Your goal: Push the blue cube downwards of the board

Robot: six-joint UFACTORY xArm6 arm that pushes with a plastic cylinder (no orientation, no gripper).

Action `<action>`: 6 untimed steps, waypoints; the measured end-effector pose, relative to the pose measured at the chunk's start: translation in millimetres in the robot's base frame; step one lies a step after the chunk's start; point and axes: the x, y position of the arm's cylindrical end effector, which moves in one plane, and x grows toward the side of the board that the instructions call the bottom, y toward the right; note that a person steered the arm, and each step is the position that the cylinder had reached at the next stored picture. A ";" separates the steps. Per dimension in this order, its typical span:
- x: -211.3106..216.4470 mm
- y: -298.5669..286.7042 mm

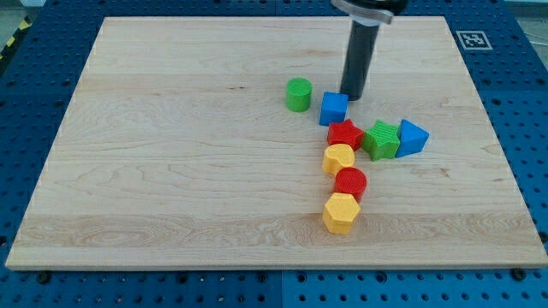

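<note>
The blue cube (334, 108) sits on the wooden board (171, 154), right of centre in the view's upper half. My tip (353, 97) is just at the cube's upper right corner, touching or nearly touching it. Directly below the cube lies a red star-shaped block (345, 133). A green cylinder (298, 94) stands to the cube's left.
Below the red star run a yellow block (338, 158), a red cylinder (350, 182) and a yellow hexagonal block (340, 213). Right of the star are a green block (382, 139) and a blue triangular block (412, 137). A marker tag (470, 39) sits at the top right.
</note>
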 end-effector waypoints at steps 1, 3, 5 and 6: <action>17.1 5.1; 18.8 -37.0; 19.4 -52.0; 19.4 -69.9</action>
